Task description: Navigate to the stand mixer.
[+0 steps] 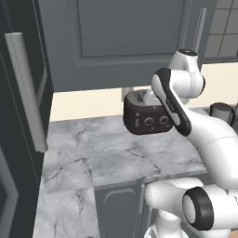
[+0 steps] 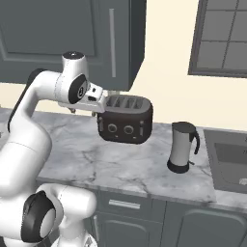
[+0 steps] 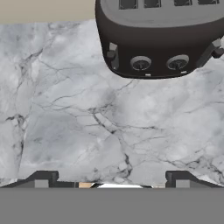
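The stand mixer is out of view. My gripper hangs above the grey marble counter, open, its two dark fingertips spread wide with nothing between them. In the right base view the gripper sits just left of a dark boxy toaster with two knobs, at about the height of the toaster's top. The same toaster lies ahead of the fingers in the hand view and stands against the back wall in the left base view, toaster partly behind my arm.
A slim grey jug with a handle stands right of the toaster, and a sink lies beyond it. Dark upper cabinets hang above the counter. A tall dark unit with a long handle borders the counter's left end. A window is at upper right.
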Tool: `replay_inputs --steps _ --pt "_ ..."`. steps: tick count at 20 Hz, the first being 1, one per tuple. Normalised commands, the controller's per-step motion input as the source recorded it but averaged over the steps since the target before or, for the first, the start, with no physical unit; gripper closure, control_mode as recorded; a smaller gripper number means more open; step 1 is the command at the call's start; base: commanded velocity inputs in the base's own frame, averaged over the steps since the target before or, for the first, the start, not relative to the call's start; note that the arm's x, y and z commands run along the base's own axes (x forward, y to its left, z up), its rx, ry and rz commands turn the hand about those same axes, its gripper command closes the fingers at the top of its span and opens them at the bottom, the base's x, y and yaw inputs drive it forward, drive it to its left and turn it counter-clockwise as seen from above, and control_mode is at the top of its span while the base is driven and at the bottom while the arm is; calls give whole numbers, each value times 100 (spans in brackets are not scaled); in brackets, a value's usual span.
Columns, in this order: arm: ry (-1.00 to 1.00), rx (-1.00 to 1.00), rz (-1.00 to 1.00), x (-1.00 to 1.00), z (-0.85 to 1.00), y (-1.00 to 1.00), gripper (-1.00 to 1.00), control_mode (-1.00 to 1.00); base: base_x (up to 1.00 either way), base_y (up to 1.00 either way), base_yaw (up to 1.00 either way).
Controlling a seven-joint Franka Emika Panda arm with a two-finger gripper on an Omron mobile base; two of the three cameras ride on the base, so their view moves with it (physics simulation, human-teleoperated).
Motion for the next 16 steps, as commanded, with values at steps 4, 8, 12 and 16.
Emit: replay_inputs --steps 4,8,12,16 --pt "0 0 0 0 0 0 -100 100 -8 0 -17" --pt "0 0 0 0 0 0 -100 100 0 -11 -44" --pt "0 0 0 0 0 0 -100 100 0 -20 -51" --pt "0 0 0 0 0 0 -100 100 0 -26 -51"
